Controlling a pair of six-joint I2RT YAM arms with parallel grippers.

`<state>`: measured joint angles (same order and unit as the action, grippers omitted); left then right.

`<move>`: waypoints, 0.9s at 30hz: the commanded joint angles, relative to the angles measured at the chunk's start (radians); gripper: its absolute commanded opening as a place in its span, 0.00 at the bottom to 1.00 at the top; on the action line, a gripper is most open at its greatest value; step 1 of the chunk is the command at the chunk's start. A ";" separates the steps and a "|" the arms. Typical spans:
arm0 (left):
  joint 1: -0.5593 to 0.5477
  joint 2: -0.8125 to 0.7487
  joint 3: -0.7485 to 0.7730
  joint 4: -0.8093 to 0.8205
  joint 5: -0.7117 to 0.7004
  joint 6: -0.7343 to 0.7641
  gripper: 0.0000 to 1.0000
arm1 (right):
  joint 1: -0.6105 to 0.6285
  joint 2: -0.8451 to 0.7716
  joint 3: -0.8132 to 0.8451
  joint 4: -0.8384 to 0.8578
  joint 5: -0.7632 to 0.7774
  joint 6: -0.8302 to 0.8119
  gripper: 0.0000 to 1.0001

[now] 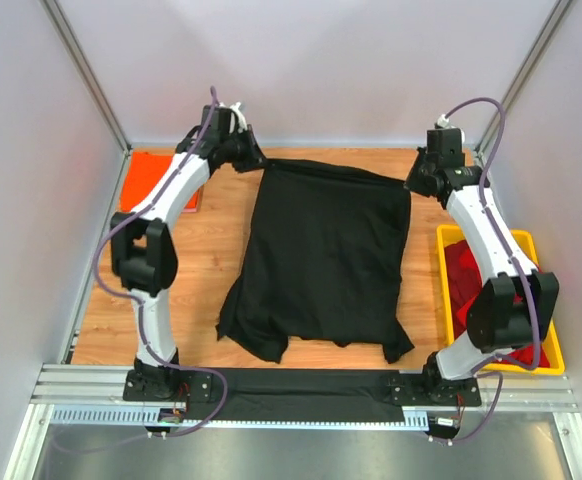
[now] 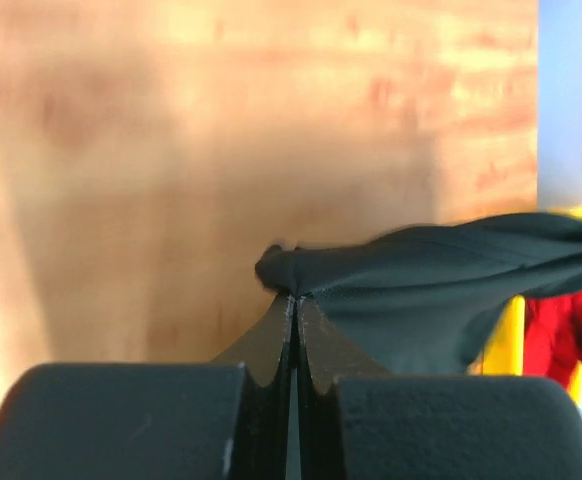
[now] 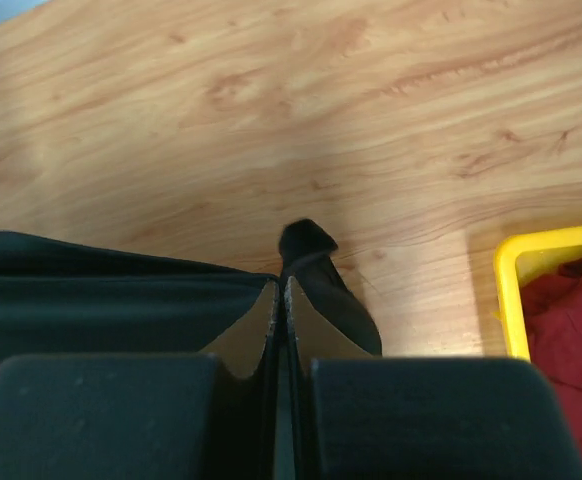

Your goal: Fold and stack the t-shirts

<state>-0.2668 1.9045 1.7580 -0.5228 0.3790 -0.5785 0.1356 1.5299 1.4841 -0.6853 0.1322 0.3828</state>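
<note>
Left gripper and right gripper each pinch a far corner of the black t-shirt, jaws pressed together on cloth, its far edge stretched between them and the rest sloping down from the raised grippers toward the bases. To fold cleanly, I judge both should carry that edge nearward level and at equal pace, landing it square. Bare wood lies left, the orange t-shirt in the far-left corner; the yellow tray of red t-shirts sits close beside the right sleeve.

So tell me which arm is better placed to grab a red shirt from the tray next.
Right, probably: the yellow tray of red shirts sits on its side. But right gripper and left gripper both pinch far corners of the black shirt.
</note>
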 commanded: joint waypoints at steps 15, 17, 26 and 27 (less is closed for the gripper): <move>0.006 0.395 0.416 0.348 0.192 -0.086 0.50 | -0.197 0.314 0.120 0.153 -0.160 0.064 0.00; 0.006 0.291 0.289 0.282 0.178 -0.037 0.50 | -0.197 0.319 0.131 0.133 -0.186 0.065 0.00; -0.115 -0.100 -0.290 0.054 -0.093 0.003 0.39 | -0.189 0.210 0.047 0.106 -0.244 0.102 0.00; -0.144 -0.128 -0.346 0.015 -0.156 -0.010 0.35 | -0.183 0.187 0.029 0.099 -0.250 0.108 0.00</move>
<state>-0.3218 1.8565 1.5139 -0.3985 0.3691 -0.6079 -0.0589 1.8172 1.5364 -0.5732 -0.0860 0.4625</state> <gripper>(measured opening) 0.386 0.010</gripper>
